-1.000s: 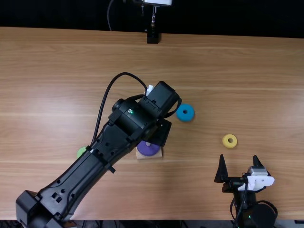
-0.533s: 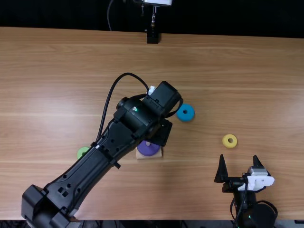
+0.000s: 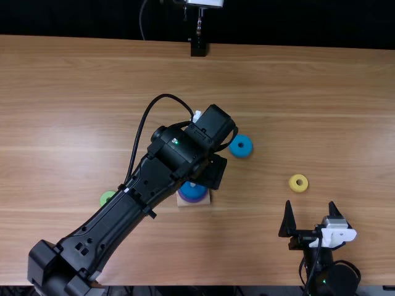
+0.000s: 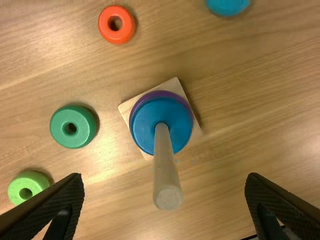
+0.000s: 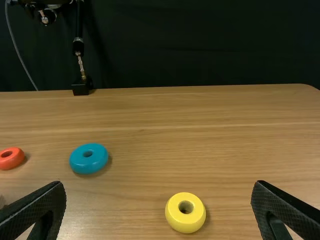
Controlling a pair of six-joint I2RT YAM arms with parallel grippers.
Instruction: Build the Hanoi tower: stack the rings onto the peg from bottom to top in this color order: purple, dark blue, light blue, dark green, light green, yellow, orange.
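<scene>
1. Top view: our left arm [image 3: 163, 163] leans over the square wooden base [image 3: 205, 201], where the dark blue ring [image 3: 192, 191] sits on the peg. The light blue ring [image 3: 241, 146] lies beside that wrist on the desk [image 3: 259, 80], next in the color order. The light green ring [image 3: 104, 197] and yellow ring [image 3: 298, 183] lie apart, likely waiting for their later turns. Our right arm [image 3: 339, 277] is at the near edge, presumably to leave the stacking side free; its jaws are wide.
2. Left wrist view: our left jaws are spread wide, holding nothing, with the peg [image 4: 165, 165] rising between them. Dark blue rests on the purple ring [image 4: 159, 93], so two layers look correct. The dark green ring [image 4: 57, 126] and orange ring [image 4: 105, 24] lie flat, apart from the base.
3. Right wrist view: our right jaws are wide and empty. Yellow lies nearest; light blue, our likely next pick, lies farther off.
</scene>
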